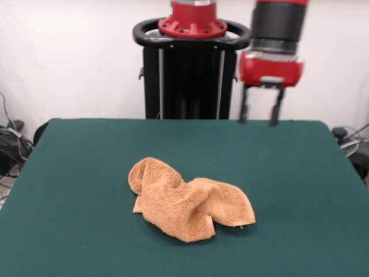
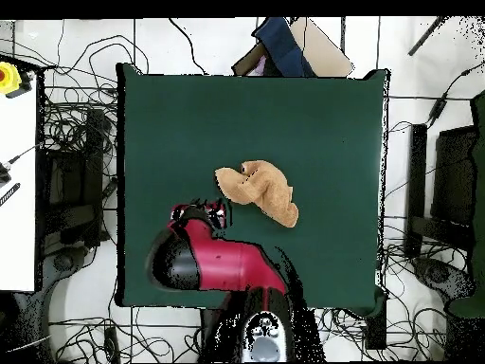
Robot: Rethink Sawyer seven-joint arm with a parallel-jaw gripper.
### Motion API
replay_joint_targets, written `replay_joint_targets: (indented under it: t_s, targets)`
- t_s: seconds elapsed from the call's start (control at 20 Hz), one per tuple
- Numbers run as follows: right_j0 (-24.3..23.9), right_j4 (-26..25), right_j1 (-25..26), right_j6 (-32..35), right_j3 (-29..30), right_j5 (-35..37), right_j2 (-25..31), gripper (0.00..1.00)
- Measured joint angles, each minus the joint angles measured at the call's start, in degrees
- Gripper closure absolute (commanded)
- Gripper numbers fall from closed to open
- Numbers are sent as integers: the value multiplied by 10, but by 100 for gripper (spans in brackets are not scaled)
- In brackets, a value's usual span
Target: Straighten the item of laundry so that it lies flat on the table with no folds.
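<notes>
The orange-tan towel (image 1: 190, 202) lies crumpled in a lumpy heap near the middle of the green table (image 1: 86, 173), with several folds and humps. No label shows. My gripper (image 1: 260, 112) hangs high over the far right part of the table, open and empty, well apart from the towel. In the overhead view the towel (image 2: 260, 190) is bunched near the centre of the table (image 2: 313, 123), and the gripper (image 2: 199, 213) is just to its lower left, above the table.
The black pedestal (image 1: 190, 75) stands behind the table's far edge. Cables cover the floor around the table (image 2: 76, 142). A dark blue and brown object (image 2: 284, 47) sits past the top edge in the overhead view. A white bench with a yellow button (image 2: 8, 78) is at left.
</notes>
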Motion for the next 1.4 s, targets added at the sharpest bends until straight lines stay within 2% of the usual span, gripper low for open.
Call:
replay_joint_targets:
  t_s: [0.3,0.55,0.85,1.4]
  targets:
    - [-95,-50,58,0,-15,-47,14,0]
    - [-131,-88,119,0,-47,-75,13,0]
    - [-125,-96,182,0,-76,-120,13,0]
    - [-69,-96,264,0,-119,-196,-12,0]
